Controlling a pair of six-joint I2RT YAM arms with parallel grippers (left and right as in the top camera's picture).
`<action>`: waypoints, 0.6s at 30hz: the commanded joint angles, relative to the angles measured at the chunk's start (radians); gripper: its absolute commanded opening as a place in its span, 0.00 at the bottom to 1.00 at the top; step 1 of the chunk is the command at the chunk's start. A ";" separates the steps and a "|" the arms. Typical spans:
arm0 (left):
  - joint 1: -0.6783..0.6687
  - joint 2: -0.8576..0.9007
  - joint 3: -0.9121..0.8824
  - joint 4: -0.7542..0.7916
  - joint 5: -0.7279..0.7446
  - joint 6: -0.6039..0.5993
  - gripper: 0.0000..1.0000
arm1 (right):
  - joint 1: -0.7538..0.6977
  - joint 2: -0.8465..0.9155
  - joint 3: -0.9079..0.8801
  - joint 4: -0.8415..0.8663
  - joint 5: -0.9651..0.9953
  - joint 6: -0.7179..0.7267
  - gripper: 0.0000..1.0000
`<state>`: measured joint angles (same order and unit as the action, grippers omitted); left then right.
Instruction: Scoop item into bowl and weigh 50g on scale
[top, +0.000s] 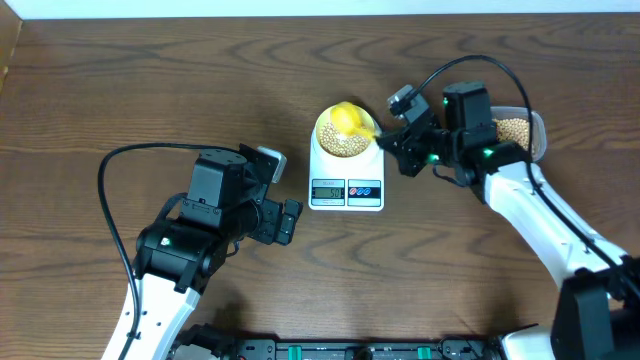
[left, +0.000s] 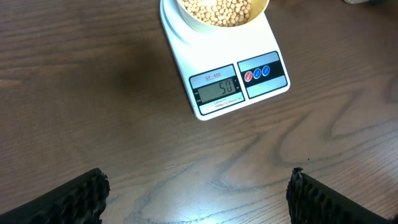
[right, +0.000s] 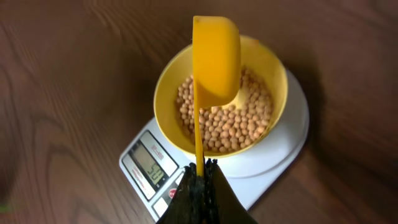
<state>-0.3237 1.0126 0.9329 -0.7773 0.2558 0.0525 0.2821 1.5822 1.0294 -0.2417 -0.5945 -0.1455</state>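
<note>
The white scale (top: 346, 185) stands mid-table with the yellow bowl (top: 340, 143) on its platform. Tan beans (right: 230, 124) fill the bowl (right: 165, 93). My right gripper (right: 200, 167) is shut on the thin handle of a yellow scoop (right: 216, 59), which hangs tilted over the bowl. In the overhead view the right gripper (top: 392, 140) sits just right of the scale, and the scoop (top: 350, 118) is above the bowl. The scale's display (left: 216, 89) shows 50. My left gripper (left: 198, 196) stands open over bare table in front of the scale (left: 227, 81), nothing between its fingers (left: 68, 199).
A clear plastic container (top: 536, 132) holding more beans (top: 512, 128) sits at the right, behind my right arm. In the overhead view the left gripper (top: 283, 200) is just left of the scale. Black cables loop over the table near both arms.
</note>
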 joint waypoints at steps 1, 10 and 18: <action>-0.002 -0.001 0.000 0.002 -0.010 0.002 0.93 | -0.036 -0.069 0.010 0.006 -0.019 0.134 0.01; -0.002 -0.001 0.000 0.002 -0.010 0.002 0.94 | -0.143 -0.200 0.010 0.004 -0.018 0.308 0.01; -0.002 -0.001 0.000 0.002 -0.010 0.002 0.94 | -0.316 -0.298 0.010 -0.131 -0.018 0.344 0.01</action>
<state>-0.3237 1.0126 0.9329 -0.7773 0.2558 0.0525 0.0189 1.3159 1.0294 -0.3420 -0.6014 0.1669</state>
